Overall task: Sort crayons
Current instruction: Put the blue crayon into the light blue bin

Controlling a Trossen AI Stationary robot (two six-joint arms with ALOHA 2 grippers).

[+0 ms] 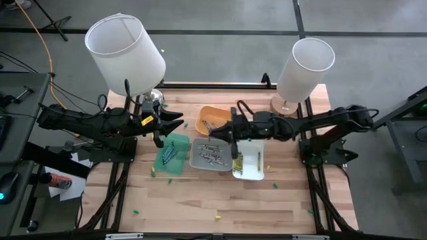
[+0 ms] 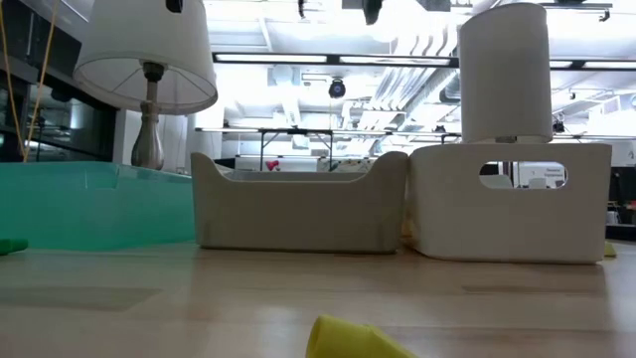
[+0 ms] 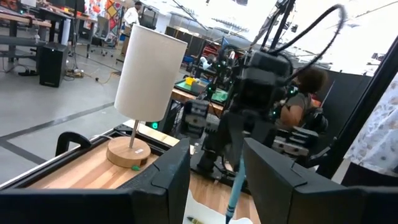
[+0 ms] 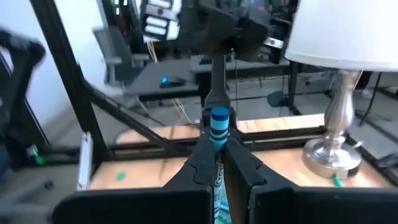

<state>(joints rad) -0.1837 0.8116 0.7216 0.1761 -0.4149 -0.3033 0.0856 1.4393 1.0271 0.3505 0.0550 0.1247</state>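
Blue crayon (image 4: 218,134) clamped upright between right pincer (image 4: 217,163) fingers.

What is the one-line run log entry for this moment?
right gripper: shut on blue paper-wrapped crayon, above trays | left gripper: open, empty, above green plastic tray

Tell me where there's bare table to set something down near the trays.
The front wooden strip below the green plastic tray, grey plastic tray and white plastic tray is mostly bare, with a few stray crayon bits. The back around the orange plastic tray and both lamps is crowded.
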